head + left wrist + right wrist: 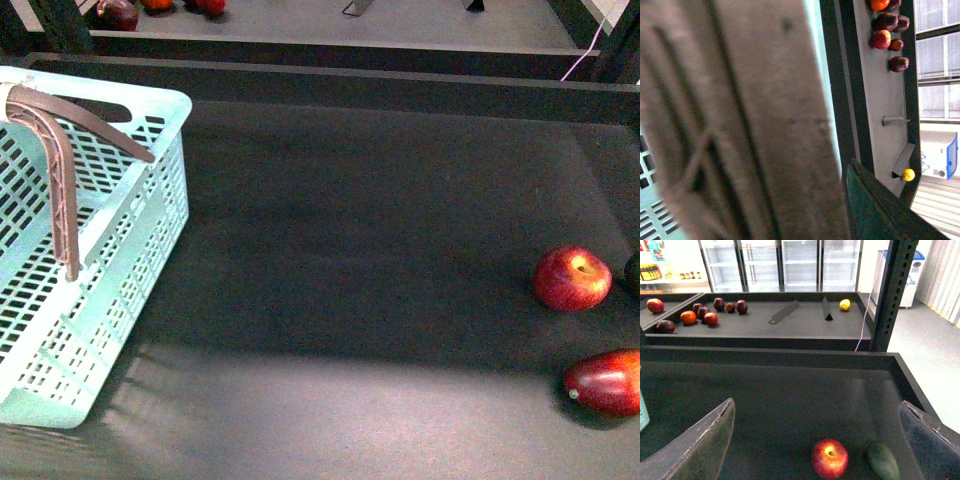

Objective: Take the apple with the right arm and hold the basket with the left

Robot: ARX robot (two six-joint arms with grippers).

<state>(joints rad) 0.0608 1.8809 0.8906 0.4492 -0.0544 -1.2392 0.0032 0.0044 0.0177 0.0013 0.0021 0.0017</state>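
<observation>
The turquoise slotted basket (150,200) stands at the left of the dark table, its brownish-mauve handles (62,190) raised. In the left wrist view a blurred handle (740,125) fills most of the frame, and my left gripper (842,215) is shut on it, with one dark finger (872,212) showing beside it. The red apple (572,278) with its yellowish stem patch sits at the table's right. In the right wrist view the apple (830,458) lies on the table between the wide-spread fingers (700,445) of my open right gripper (816,405), untouched.
A darker elongated red fruit (605,382) lies near the apple at the front right. A dark green fruit (883,461) rests right beside the apple. Behind the table's raised rim (790,357) is a shelf with several fruits (700,312), a lemon (845,304) and a black post (892,295).
</observation>
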